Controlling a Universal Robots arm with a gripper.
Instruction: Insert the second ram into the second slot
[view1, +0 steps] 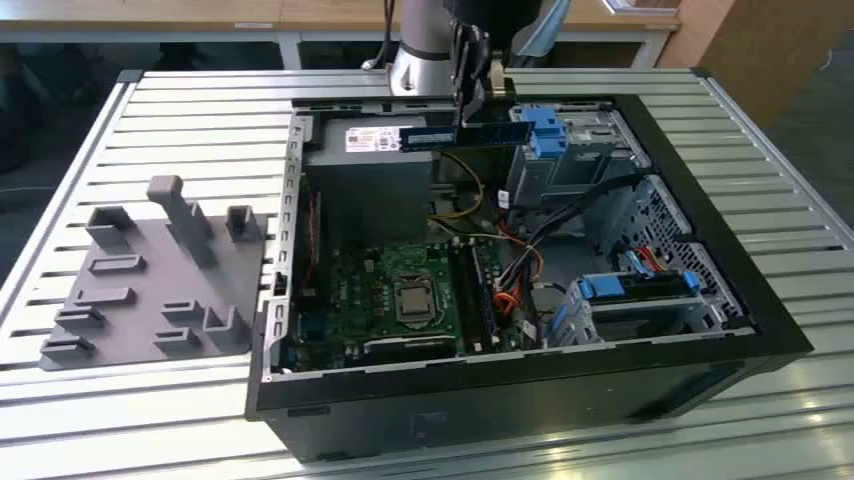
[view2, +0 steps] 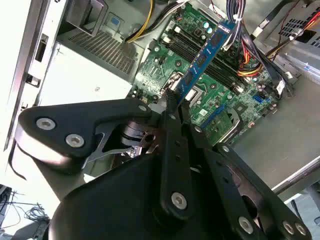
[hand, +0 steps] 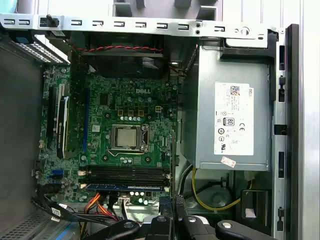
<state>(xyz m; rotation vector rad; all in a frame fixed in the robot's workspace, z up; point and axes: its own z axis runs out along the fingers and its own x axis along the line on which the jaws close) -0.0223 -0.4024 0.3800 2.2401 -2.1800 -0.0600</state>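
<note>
We see the end effector (view1: 470, 120) closed on the second ram (view1: 434, 138), pinching the stick partway along its length and holding it in the air. Taking the memory slots (view1: 483, 290) as our landmark, the stick hangs high above them and well off past their end, over the power supply side of the case, nowhere near touching. Its long axis looks roughly crosswise to the slots, a mismatch also apparent in the second wrist view. In the first wrist view a blue strip (hand: 125, 188) along one edge of the slots looks like a stick already seated, though we cannot be sure. We cannot make out which slot counts as second, nor the latches. The end effector's body hides part of the stick.
</note>
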